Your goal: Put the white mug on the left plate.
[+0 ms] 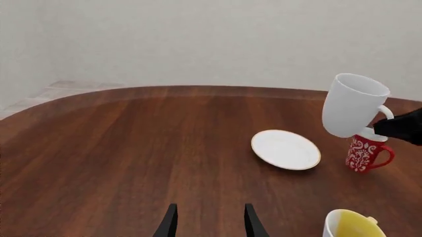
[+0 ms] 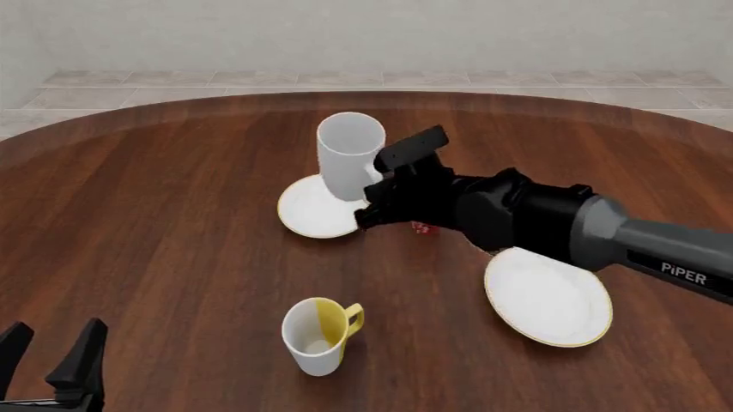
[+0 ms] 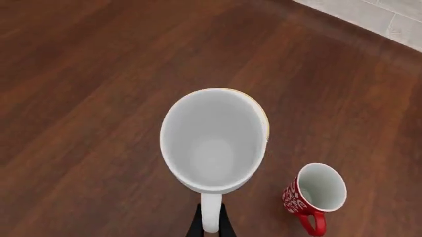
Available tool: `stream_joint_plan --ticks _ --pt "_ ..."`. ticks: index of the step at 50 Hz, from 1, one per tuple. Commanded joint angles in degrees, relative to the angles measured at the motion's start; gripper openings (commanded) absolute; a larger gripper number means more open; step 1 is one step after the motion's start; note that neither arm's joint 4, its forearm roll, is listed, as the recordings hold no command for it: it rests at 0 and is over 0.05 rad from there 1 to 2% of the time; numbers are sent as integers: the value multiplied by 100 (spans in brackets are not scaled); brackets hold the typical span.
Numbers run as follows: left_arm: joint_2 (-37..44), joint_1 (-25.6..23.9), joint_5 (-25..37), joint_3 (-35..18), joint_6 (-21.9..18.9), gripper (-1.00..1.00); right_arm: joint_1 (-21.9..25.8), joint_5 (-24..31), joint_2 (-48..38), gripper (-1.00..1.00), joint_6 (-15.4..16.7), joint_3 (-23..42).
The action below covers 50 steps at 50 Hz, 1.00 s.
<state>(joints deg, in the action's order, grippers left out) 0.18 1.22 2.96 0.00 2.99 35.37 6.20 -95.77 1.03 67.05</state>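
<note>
- We see a round dark-brown wooden counter [image 2: 172, 215] with a reddish grain, and beyond its far edge a pale tiled floor [image 2: 343, 79] and a plain off-white wall [image 2: 366, 30].
- Our right pincer [image 2: 369, 206], black and at the end of a dark arm marked PiPER, is pressed onto the white loop handle of the tall plain all-white cylindrical mug [image 2: 349, 154]; in the right wrist view the two dark fingertips [image 3: 195, 224] sit on either side of that handle.
- The white mug is held clear of the counter, tilted a little, above the small round white plate with a thin pale-yellow rim [image 2: 311, 210]; in the left wrist view its base hangs in the air, beside and above the plate rather than resting on it.
- From the right wrist view we look straight down into the mug, and only a thin sliver of the plate's rim shows past its lip.
- Our left pincer [image 2: 51, 356] hangs low at the near left corner of the counter, its black fingers spread apart with nothing between them.
- A small red mug with a white pattern [image 1: 366, 153] stands just beside the small plate, mostly hidden by the right arm in the front view.
- A white-and-yellow mug with a yellow handle [image 2: 318, 335] stands near the front edge, and a larger white plate with a yellow rim [image 2: 548, 296] lies to the right.
</note>
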Motion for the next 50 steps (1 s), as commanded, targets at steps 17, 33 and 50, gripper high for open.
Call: stream_joint_plan --ticks 17,33,50 --pt "13 52 68 0 -2 100 -158 894 -976 -100 -367 1681" --pt "37 107 108 0 37 100 -251 1140 -1678 -100 -259 2558" --pt "59 134 142 0 18 100 -302 1099 -2335 -100 -380 3124"
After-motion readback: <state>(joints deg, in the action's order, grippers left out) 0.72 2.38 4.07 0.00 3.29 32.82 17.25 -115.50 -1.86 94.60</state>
